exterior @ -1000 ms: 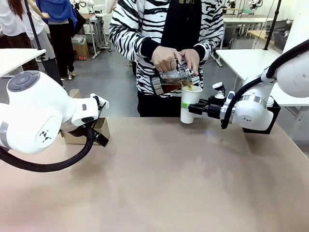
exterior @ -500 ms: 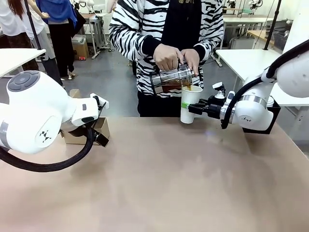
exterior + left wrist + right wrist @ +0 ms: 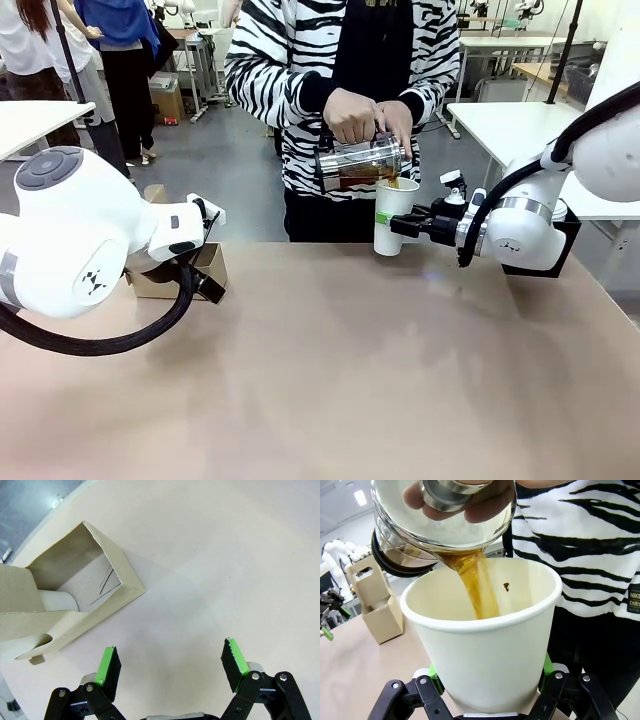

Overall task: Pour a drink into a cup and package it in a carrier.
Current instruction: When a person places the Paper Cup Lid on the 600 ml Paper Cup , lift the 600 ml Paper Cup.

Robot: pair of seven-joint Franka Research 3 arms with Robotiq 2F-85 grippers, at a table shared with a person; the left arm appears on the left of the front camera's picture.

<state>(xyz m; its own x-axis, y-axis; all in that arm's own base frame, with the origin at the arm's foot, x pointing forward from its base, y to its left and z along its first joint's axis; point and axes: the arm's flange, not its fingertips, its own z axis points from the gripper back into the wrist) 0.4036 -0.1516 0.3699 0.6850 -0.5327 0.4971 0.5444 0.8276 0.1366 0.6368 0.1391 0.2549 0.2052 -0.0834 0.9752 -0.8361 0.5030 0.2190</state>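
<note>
At the table's far edge my right gripper is shut on the cup, a tall white paper cup held upright and without a lid. The person's two hands tilt a clear glass pitcher over it. In the right wrist view the drink, amber brown, runs from the pitcher into the cup, with my right gripper's green pads on both sides of it. The carrier, brown cardboard, lies on the table just beyond my open left gripper. Behind my left arm stands the carrier.
A black box stands behind my right arm at the table's right edge. The person stands close against the far edge. Bare tabletop spreads between the arms. A white table stands beyond on the right.
The person's pitcher has risen slightly and come more level above the cup. Both arms and the cup have stayed where they were.
</note>
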